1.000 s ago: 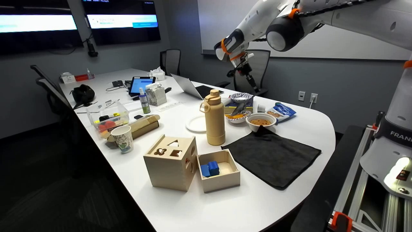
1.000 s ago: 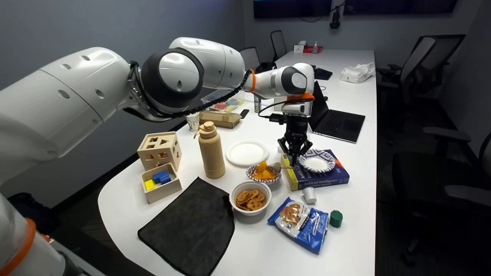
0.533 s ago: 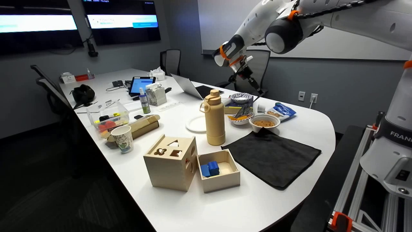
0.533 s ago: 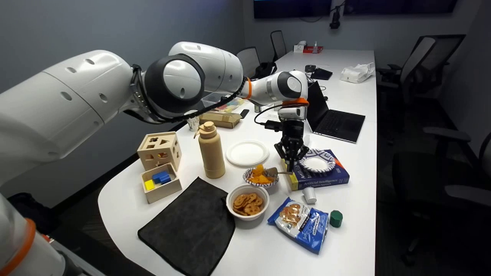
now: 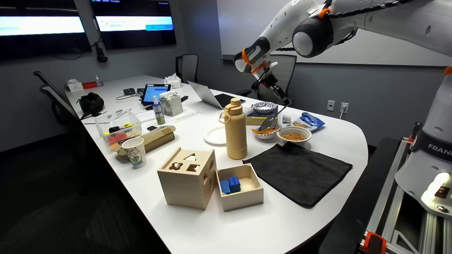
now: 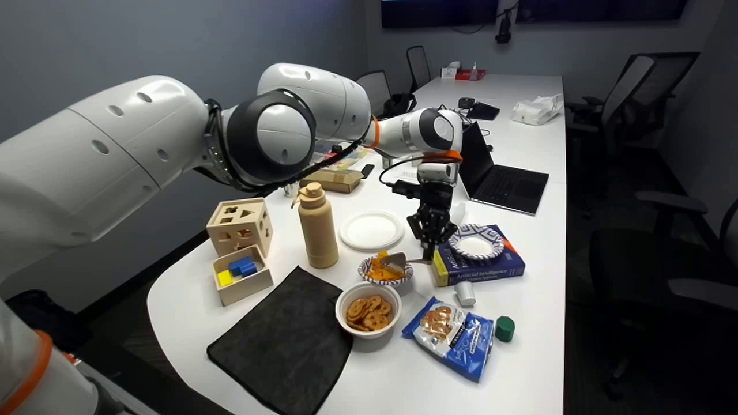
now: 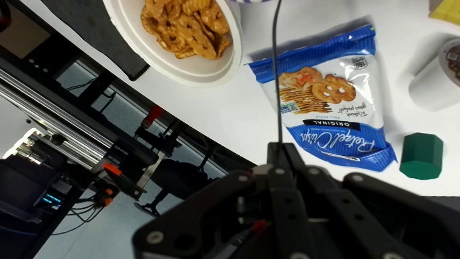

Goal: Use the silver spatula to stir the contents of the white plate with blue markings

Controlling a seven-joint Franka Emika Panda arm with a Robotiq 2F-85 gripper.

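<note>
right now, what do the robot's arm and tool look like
The arm is glossy white with rounded segments, large black-ringed joint caps and orange bands. A ribbed black cable runs along part of it. In an exterior view, "FRANK" shows in light letters, cut off at the picture's edge. The tool is black and angular, dotted with grey screws.
</note>
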